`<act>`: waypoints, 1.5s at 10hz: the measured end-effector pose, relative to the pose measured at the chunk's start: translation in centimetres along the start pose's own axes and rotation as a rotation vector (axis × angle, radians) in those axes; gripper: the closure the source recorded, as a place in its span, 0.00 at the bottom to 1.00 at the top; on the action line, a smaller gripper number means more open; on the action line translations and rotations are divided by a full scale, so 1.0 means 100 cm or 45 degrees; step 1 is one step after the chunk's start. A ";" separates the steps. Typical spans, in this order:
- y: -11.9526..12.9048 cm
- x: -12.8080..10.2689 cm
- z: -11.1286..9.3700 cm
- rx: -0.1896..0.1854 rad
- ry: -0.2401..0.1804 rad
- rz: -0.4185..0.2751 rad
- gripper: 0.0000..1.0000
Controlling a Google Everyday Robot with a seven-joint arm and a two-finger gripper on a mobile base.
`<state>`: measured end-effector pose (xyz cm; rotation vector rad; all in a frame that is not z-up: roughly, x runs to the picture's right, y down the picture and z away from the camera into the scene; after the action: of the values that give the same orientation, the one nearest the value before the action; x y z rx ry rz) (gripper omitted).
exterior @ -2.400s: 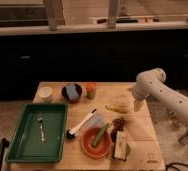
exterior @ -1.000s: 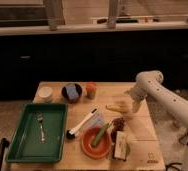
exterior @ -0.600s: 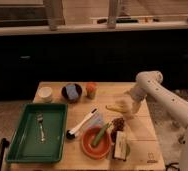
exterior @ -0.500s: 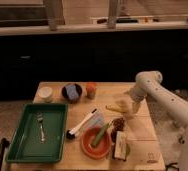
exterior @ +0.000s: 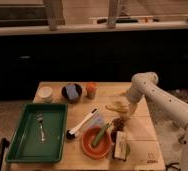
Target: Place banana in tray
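As the arm dips lower, the gripper closes in on the banana, lying well right of the tray; no hold yet, but pickup looks imminent, carry not begun.

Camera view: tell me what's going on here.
The robot's single arm reaches in from the right over the wooden table. Its gripper is low, right next to the banana, which lies on the right half of the table. The green tray sits at the left with a fork in it. The banana is not yet in the tray.
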<state>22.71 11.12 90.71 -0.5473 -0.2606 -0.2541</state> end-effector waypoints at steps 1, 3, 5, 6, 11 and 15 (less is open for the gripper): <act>0.001 -0.003 0.002 -0.005 -0.004 -0.010 0.20; 0.001 -0.011 0.007 -0.020 -0.012 -0.037 0.20; -0.001 -0.022 0.013 -0.036 -0.021 -0.068 0.20; -0.003 -0.027 0.015 -0.041 -0.026 -0.083 0.20; -0.006 -0.037 0.021 -0.051 -0.035 -0.114 0.48; -0.011 -0.037 0.021 -0.045 -0.031 -0.124 0.88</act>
<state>18.55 11.97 91.83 -0.5737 -0.3069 -0.3469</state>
